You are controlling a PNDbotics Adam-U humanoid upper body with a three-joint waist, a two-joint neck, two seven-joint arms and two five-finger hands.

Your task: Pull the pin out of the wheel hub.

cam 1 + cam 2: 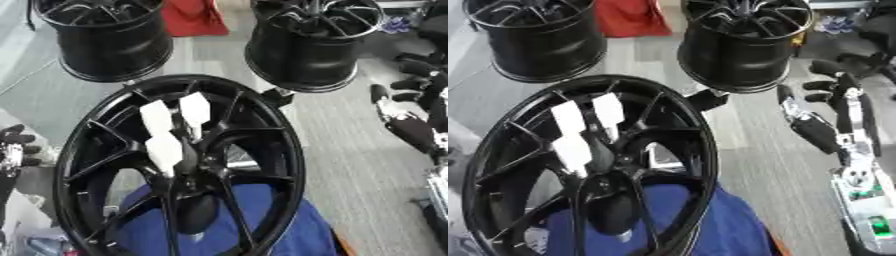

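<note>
No writing can be read anywhere. The wheel hub stands tilted over a blue cloth, with three blank white tags sticking up at its centre; the pin cannot be made out. The right hand, fingers relaxed and open, hangs right of the hub, apart from it. The left hand shows at the hub's left edge, fingers open, holding nothing.

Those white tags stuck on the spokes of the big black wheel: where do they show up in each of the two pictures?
Left eye view: the white tags sit centre-left, on the upper spokes of the big wheel.
Right eye view: the same tags lie further left, in the upper-left part of the wheel.
Shared landmark: the red cloth at the top edge, between the two upright wheels.
</note>
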